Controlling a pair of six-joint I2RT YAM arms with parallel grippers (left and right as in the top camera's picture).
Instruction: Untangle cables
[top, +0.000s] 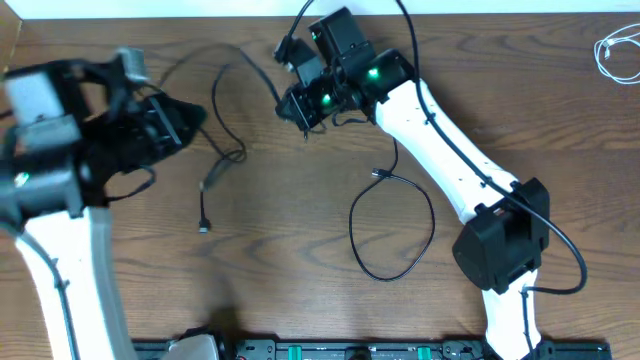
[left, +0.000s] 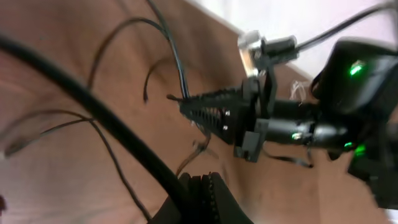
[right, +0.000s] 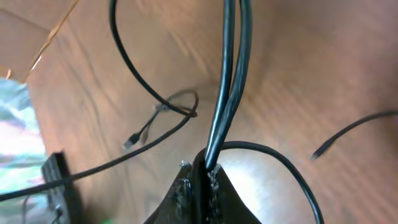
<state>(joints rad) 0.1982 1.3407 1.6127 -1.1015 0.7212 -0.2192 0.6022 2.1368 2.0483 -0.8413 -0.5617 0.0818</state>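
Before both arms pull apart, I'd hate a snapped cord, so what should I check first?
1. The right pincer shut on the doubled black cable: ok.
2. The left pincer shut: ok; whether it holds a cord: cannot tell.
3. The small loop beside the plug undone: not ok, strands cross there.
4. The white cable clear of the tangle: ok, it lies apart at the overhead view's top right.
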